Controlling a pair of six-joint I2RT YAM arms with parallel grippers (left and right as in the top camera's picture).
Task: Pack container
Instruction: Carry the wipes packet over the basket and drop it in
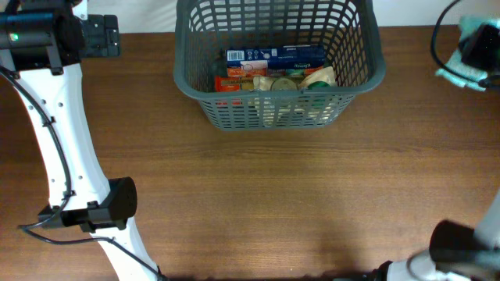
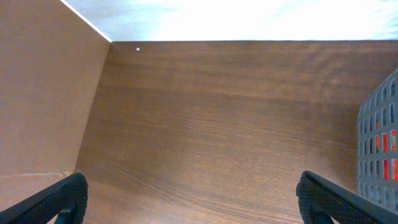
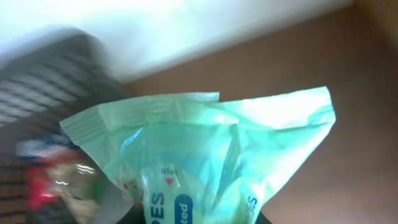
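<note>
Overhead view: one basket (image 1: 258, 113) is sitting at the far middle of the surface (image 1: 273, 203). Inside it, one blue box (image 1: 273, 55) is lying at the back and one orange box (image 1: 238, 80) in front of that. Pale and green wrapped goods (image 1: 303, 78) are lying beside the orange box, too jumbled to count. Right of the basket and well apart from it, the right hand (image 1: 478, 48) is carrying one mint-green pack (image 1: 461, 76) clear of the surface. Left of the basket, the left hand (image 1: 100, 35) is hanging with nothing in it.

Left wrist view: the left hand (image 2: 193, 199) is standing with its fingers (image 2: 56, 199) wide apart and nothing between them. The basket (image 2: 376, 155) is showing at the right edge.

Right wrist view: the pack (image 3: 205, 143) is filling the frame, and the basket (image 3: 43, 68) is blurring past on its left. The fingers are hiding behind the pack, but since it is hanging in the air I judge them clamped on its lower end. The crinkled film is looking light, soft and slippery, so it is likely sagging. A hold across the full body should be surer than one on a flat sealed edge.
</note>
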